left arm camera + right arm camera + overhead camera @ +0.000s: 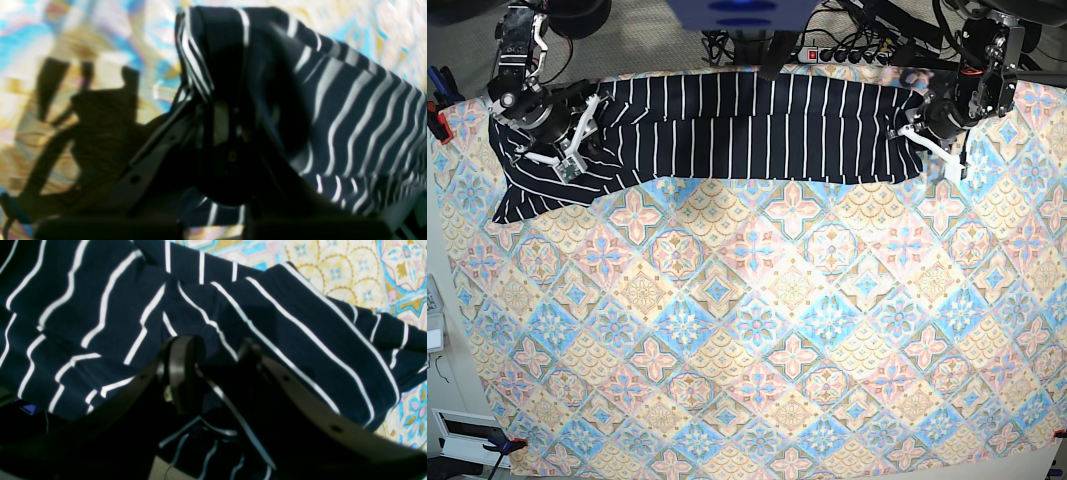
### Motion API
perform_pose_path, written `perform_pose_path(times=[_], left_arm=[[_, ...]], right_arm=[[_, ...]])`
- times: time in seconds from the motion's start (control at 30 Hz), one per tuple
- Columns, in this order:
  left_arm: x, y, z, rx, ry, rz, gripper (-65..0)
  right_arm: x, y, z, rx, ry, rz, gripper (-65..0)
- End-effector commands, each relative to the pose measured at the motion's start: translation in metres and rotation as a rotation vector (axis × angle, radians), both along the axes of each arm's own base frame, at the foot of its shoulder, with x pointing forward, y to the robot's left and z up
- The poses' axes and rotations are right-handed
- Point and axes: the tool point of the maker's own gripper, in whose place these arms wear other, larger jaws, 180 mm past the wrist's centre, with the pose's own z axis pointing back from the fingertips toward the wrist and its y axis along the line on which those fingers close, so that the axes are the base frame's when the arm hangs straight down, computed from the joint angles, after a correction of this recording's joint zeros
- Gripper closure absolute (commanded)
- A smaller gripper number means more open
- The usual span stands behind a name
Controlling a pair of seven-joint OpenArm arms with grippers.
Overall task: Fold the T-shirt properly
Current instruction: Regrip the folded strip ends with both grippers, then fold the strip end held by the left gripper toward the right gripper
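Near side of the tablecloth (757, 330) was bare patterned cloth in the base view. All the action sat along the far edge.

T-shirt (747, 125) lay stretched as a long band across the far edge of the table, stripes running front to back, ends bunched at each arm. One end trailed down into a skewed flap at the base view's left.

Left gripper (927, 135) was at the base view's right end of the shirt. Its wrist view was blurred, but the jaws looked clamped together with striped fabric (350, 126) draped over and between them, lifted off the cloth. Probably a pinch on the shirt's edge; blur makes the exact contact hard to confirm.

Right gripper (562, 150) was at the other end, above the bunched fabric. Wrist view showed its fingers (181, 373) spread apart with shirt folds (100, 323) lying below them; jaws not closed on the cloth.
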Motion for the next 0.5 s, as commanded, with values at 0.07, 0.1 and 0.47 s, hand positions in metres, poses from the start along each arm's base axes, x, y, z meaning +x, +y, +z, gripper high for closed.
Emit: perform_pose_path(times=[0.07, 0.1, 0.47], left_arm=[[0.008, 0.011, 0.009, 0.02, -0.029, 0.01, 0.0], [0.011, 0.016, 0.011, 0.024, -0.037, 0.024, 0.0], [0.034, 0.075, 0.045, 0.082, -0.154, 0.195, 0.0]], right_arm=[[0.008, -0.003, 0.01, -0.002, -0.041, 0.002, -21.0], [0.008, -0.003, 0.01, -0.002, -0.041, 0.002, -21.0], [0.007, 0.01, 0.008, 0.014, -0.034, 0.036, -21.0]])
